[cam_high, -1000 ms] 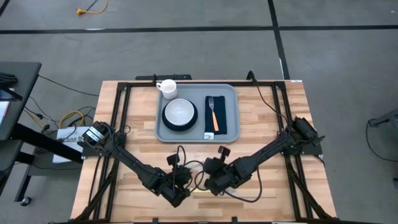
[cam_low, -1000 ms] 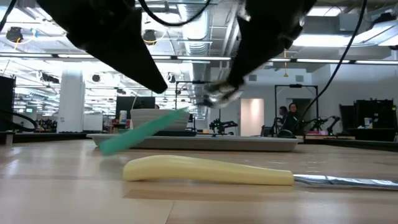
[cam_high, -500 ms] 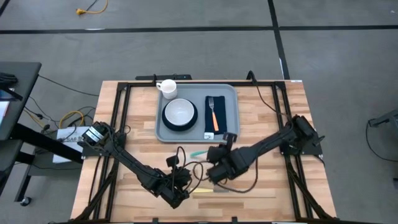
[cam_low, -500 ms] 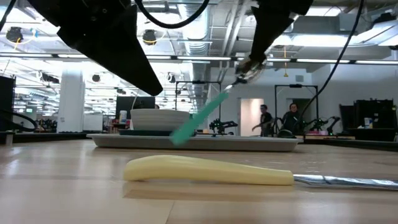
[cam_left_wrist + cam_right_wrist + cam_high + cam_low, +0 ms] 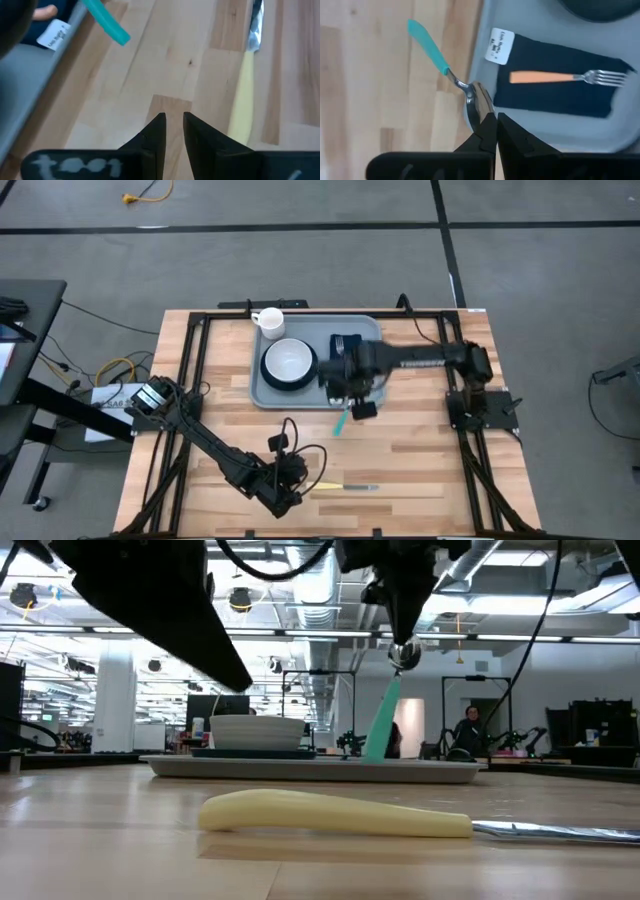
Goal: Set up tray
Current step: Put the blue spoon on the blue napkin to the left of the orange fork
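My right gripper is clamped on the bowl end of a spoon, and the teal handle hangs down and away from my fingers. In the high view the gripper sits just right of the frame's centre, over the tray's near rim, with the handle tip pointing down-frame over bare wood.

My worry is the grip. I am pinching the smooth metal bowl at its edge, so I judge the spoon could pivot or slip out if I swing or stop sharply. Because the handle dangles low, it could also catch the rim as I carry it in, or knock the fork askew on the napkin. Letting go too high might let it bounce off the napkin.

The tray lies in the upper middle of the high view, and I hover over its lower right corner. In my wrist view it fills the right half of the frame, the napkin and fork on it just past my fingertips, while the spoon handle juts toward the upper left over the table. A bowl on a plate sits left of the napkin, and a mug stands at the tray's upper left corner.

My left gripper waits low in the frame with its fingers narrowly apart, holding nothing, beside a knife.
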Available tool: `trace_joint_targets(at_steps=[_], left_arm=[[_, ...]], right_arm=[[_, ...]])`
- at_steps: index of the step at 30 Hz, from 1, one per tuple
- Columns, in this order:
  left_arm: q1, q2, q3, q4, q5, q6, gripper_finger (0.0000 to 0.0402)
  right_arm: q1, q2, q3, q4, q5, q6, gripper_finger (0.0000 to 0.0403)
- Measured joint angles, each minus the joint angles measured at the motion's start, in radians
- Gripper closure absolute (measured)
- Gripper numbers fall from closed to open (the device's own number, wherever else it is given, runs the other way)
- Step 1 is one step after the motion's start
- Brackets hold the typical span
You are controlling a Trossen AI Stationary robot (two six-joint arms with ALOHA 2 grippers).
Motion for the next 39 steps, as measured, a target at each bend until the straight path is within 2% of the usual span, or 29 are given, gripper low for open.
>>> trace_joint_targets(at_steps=[4, 9, 14, 16, 19, 24, 29, 32, 37, 39], left_arm=[[-0.005, -0.040, -0.001, -0.010, -0.046, 0.021, 0.0345], [-0.003, -0.144, -0.001, -0.050, -0.056, 0.065, 0.0345], [0.009, -0.247, -0.001, -0.053, -0.066, 0.242, 0.0345], [0.016, -0.285, -0.001, -0.071, -0.015, 0.339, 0.0345], [0.041, -0.335, -0.001, -0.091, 0.051, 0.381, 0.0345], [0.091, -0.395, -0.001, -0.182, 0.059, 0.396, 0.0345], [0.139, -0.399, -0.006, -0.279, 0.096, 0.417, 0.0345], [0.178, -0.400, -0.043, -0.237, 0.163, 0.438, 0.0345], [0.252, -0.407, -0.115, -0.115, 0.347, 0.517, 0.0345], [0.284, -0.425, -0.138, -0.104, 0.390, 0.550, 0.0345]], right_arm=[[-0.105, 0.000, 0.026, -0.022, -0.129, -0.126, 0.0403], [-0.207, 0.000, 0.045, -0.055, -0.175, -0.324, 0.0403], [-0.301, 0.000, 0.046, -0.050, -0.251, -0.577, 0.0403], [-0.343, 0.000, 0.046, -0.036, -0.281, -0.673, 0.0403], [-0.406, 0.000, 0.046, -0.004, -0.321, -0.797, 0.0403], [-0.492, 0.000, 0.046, 0.108, -0.437, -0.953, 0.0403], [-0.552, 0.008, 0.046, 0.149, -0.552, -1.077, 0.0403], [-0.568, 0.042, 0.045, 0.158, -0.553, -1.127, 0.0403], [-0.593, 0.129, 0.047, 0.147, -0.554, -1.191, 0.0403], [-0.604, 0.177, 0.064, 0.159, -0.553, -1.203, 0.0403]])
